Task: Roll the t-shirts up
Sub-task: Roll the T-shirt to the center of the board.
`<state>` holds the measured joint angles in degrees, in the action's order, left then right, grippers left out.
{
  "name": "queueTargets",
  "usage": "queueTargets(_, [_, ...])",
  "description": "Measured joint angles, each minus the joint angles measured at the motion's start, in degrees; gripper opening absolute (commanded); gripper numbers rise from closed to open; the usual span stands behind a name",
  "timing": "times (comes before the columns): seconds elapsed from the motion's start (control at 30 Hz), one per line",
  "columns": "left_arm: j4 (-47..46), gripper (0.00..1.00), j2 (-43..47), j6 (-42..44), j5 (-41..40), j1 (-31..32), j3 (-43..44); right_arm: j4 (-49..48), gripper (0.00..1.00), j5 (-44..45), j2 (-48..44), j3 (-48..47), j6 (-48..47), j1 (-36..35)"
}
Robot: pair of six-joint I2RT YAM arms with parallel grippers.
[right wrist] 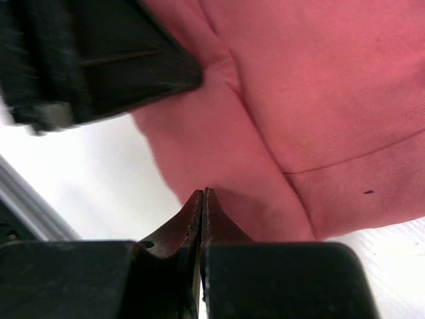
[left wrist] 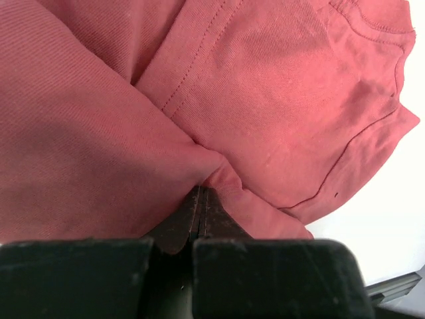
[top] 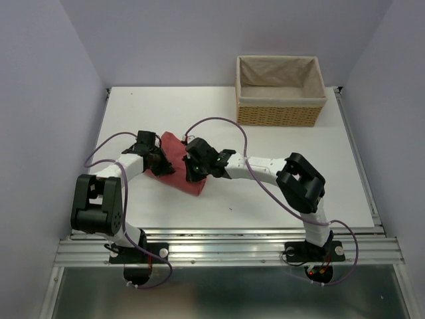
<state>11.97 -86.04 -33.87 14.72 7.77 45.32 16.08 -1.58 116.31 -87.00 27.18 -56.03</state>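
I had the salmon-red t-shirt (top: 186, 183) lying in a bunched, folded-over heap on the white table (top: 279, 179), well apart from the wicker basket (top: 279, 113) and off toward that basket's near-left. It was neither spread flat nor rolled into a log; hems and stitched seams crossed each other in loose layers. The left gripper (left wrist: 201, 191) sat on the side of the heap farthest from the basket, its jaws clamped together with a pucker of the cloth drawn tight into the tips, so I read it as pinching the t-shirt. The right gripper (right wrist: 203, 194) was down on the side of the heap nearer the basket, jaws pressed fully together, with the tips right at the cloth's lower edge where it met the bare table. From its wrist camera I could not tell whether any fabric was caught between them. The two grippers were close together, with only the heap between them. The basket stood upright at the table's far edge.
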Motion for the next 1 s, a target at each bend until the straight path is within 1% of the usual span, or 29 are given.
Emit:
queueTargets(0.1, [-0.22,0.0,-0.17,-0.09,-0.31,0.02,0.0,-2.62,0.01,0.07,0.35,4.96,1.03,0.83])
queueTargets(0.27, [2.25,0.0,0.55,-0.02,-2.12,0.07,1.11,-6.03,0.01,-0.81,0.81,6.62,1.53,1.38])
queueTargets(0.43, [9.01,0.0,7.76,0.48,-6.27,-1.44,4.28,-7.13,0.01,-0.79,0.48,7.34,0.98,1.38])
queueTargets(0.57, [10.4,0.0,10.34,1.44,-9.07,-5.07,6.49,-7.17,0.01,-0.81,0.48,7.32,0.63,1.38])
queueTargets(0.73, [11.02,0.0,8.13,1.79,-12.07,-8.85,5.68,-7.19,0.01,-0.83,0.48,7.32,0.24,1.38])
queueTargets(0.87, [8.85,0.0,4.72,0.5,-14.25,-9.25,3.69,-7.23,0.01,-0.94,0.48,7.32,0.07,1.38])
queueTargets(1.0, [5.14,0.0,0.28,-1.49,-14.12,-9.44,1.01,-7.28,0.01,-1.03,0.48,7.34,0.0,1.38])
